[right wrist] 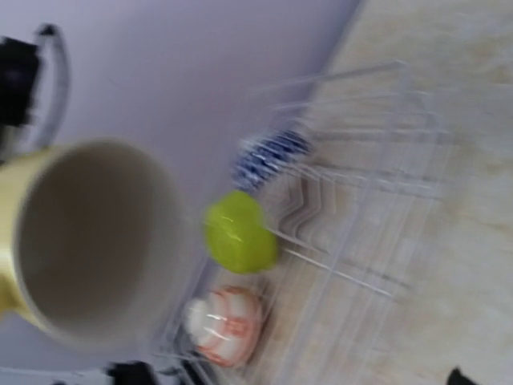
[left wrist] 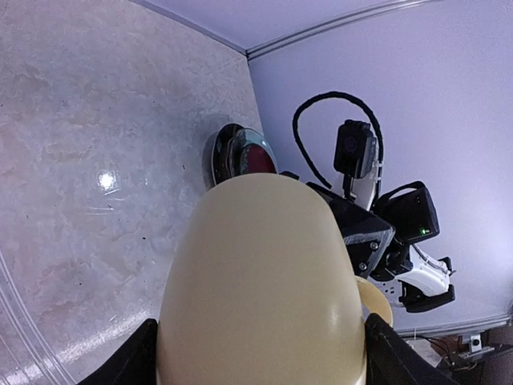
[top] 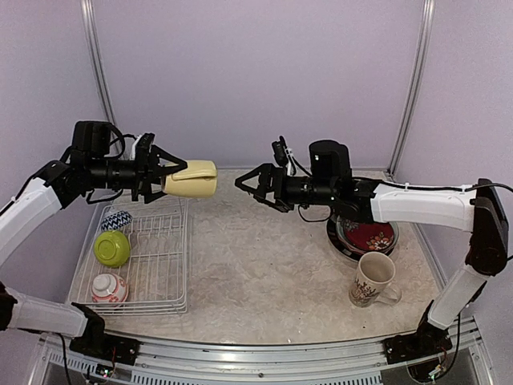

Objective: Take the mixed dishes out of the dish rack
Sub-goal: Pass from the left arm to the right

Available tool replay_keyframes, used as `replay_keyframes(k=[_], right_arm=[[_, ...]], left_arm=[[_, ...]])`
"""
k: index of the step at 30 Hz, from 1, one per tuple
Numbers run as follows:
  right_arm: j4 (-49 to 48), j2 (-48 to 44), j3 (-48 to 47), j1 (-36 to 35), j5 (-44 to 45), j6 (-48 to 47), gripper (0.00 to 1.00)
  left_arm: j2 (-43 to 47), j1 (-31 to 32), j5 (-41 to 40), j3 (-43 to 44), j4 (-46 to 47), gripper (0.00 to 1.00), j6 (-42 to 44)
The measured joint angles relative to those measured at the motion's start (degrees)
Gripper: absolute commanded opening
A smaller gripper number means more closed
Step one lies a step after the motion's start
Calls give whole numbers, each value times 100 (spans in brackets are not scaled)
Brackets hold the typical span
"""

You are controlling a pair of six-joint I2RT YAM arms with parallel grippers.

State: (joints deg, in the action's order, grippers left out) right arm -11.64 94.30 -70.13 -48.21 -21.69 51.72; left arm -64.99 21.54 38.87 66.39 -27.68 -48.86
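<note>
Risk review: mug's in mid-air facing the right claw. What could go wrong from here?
1. The left claw holds the mug sideways, high over the table by the rack; a slip could drop it.
2. The right claw is open and apart from the mug; a misaligned approach could knock it loose.

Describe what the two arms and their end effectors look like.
The left arm and right arm match: smooth white shells on the long links, black joints and black wrist sections. The left end effector and right end effector are black with two angular fingers. Thin black cables loop beside each wrist. No readable markings.
</note>
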Motion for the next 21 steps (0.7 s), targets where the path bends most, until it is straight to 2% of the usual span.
replay_keyframes(k=[9, 11, 15, 21], right_arm=[[-1368, -26, 210, 125, -356, 782, 99], [-1517, -28, 247, 127, -393, 857, 96], [-1921, 107, 127, 101, -640, 1062, 79], [-2739, 831, -328, -120, -1060, 1513, 75]], left_arm=[[-444, 389, 389, 170, 553, 20, 737], [-444, 417, 424, 170, 636, 20, 848], [-446, 463, 442, 168, 758, 19, 997], [-597, 487, 457, 168, 890, 17, 1075]])
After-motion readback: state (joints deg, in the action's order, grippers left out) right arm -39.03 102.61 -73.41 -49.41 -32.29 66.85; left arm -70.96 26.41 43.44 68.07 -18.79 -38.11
